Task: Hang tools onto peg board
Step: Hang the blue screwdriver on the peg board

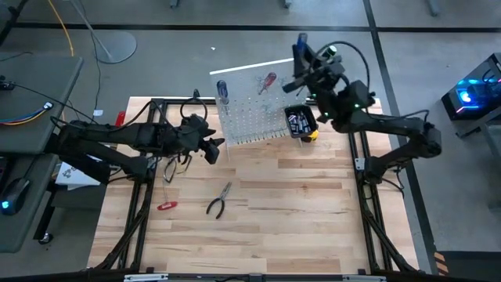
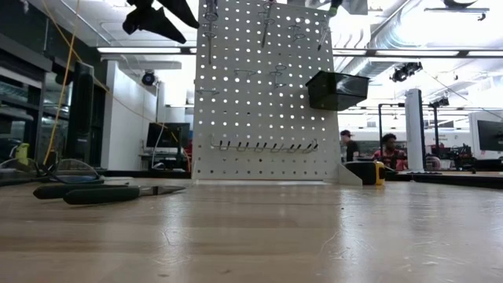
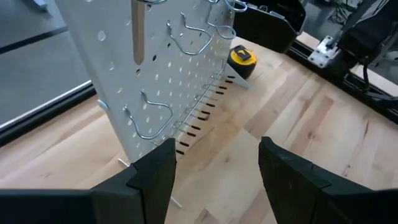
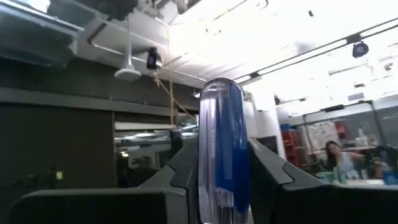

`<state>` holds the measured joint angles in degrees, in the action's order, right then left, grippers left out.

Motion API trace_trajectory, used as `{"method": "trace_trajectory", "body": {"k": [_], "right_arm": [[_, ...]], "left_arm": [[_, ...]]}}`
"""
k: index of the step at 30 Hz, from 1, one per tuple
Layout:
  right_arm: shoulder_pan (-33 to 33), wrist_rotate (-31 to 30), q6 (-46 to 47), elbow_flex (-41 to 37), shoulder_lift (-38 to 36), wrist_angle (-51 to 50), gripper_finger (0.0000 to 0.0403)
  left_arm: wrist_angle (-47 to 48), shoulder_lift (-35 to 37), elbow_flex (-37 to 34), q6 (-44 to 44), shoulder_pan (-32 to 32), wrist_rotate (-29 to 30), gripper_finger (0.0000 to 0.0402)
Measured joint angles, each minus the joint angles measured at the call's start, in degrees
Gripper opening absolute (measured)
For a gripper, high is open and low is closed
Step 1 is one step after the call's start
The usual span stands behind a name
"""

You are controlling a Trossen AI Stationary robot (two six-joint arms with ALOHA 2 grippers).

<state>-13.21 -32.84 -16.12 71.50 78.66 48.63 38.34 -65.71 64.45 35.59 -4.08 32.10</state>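
Two dark, near-black arms of chunky jointed links. Black cables looping off the right arm's wrist, small green light on it. Left gripper [image 3: 214, 168]: matte black fingers [image 3: 155, 171], broad, angular, faceted edges. Right gripper [image 4: 224, 180]: same black angular fingers [image 4: 270, 171], flat inner faces. Loose black wires dangling under the left arm's wrist.

A yellow tape measure [image 1: 311, 135] sits on the wooden table [image 1: 297, 219] inside a black metal frame [image 1: 368, 204].
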Motion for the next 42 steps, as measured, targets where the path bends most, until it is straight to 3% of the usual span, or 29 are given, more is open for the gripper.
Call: {"method": "trace_trajectory", "body": {"k": [6, 11, 25, 42], "right_arm": [[-1.76, -1.39, 3.22, -1.16, 4.13, 5.84, 0.0079], [-2.20, -3.45, -0.87, -1.76, 4.96, 9.96, 0.0079], [-2.58, -3.41, 0.88, -1.83, 5.11, 3.73, 0.0079], [-3.24, -3.18, 0.21, -1.83, 8.26, 3.56, 0.0079]], "left_arm": [[0.93, -0.02, 0.00, 0.22, -0.04, 0.09, 0.0209], [1.14, -0.02, 0.00, 0.22, -0.04, 0.13, 0.0209], [1.33, -0.02, 0.00, 0.18, -0.06, 1.56, 0.0209], [1.32, -0.02, 0.00, 0.18, -0.06, 1.68, 0.0209]]}}
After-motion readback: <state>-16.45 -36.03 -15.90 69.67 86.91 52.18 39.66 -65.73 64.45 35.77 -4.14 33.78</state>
